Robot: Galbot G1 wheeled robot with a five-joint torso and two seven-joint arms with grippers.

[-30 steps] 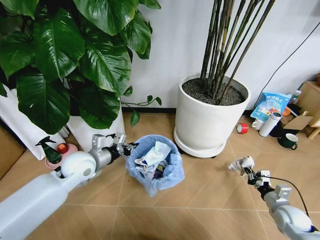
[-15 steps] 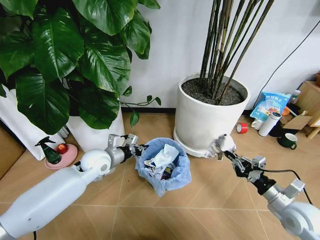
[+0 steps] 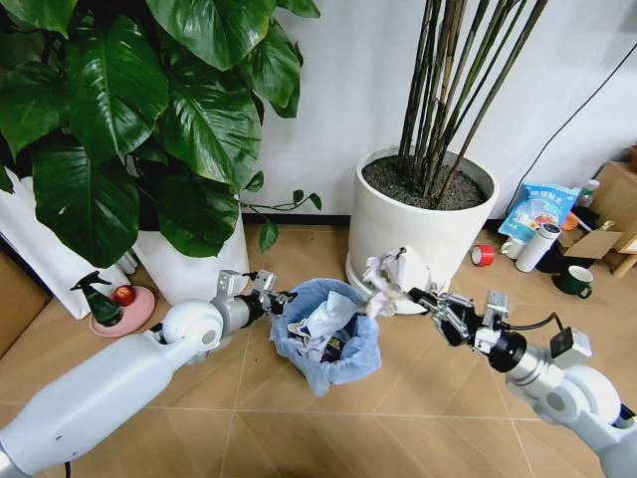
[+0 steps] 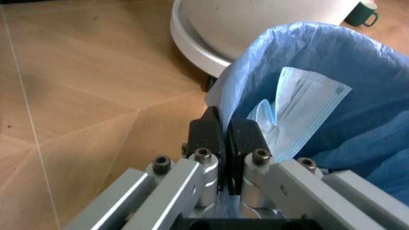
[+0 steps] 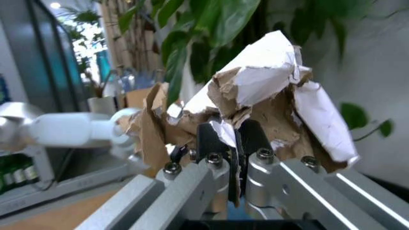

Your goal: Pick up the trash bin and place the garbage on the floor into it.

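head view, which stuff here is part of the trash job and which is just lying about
Part of the job:
- trash bin, left gripper clamped on its rim
- crumpled paper in right gripper

Just lying about:
- spray bottle
- red tape roll
- green mug
- white plant pot

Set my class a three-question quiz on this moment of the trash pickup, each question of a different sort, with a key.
1. True or false: the left gripper is clamped on the trash bin liner's rim.
2. What does the right gripper hold? A) green spray bottle B) crumpled paper C) red tape roll
3. Fill in: the held paper hangs beside the white ____.

Key: 1 true; 2 B; 3 plant pot.
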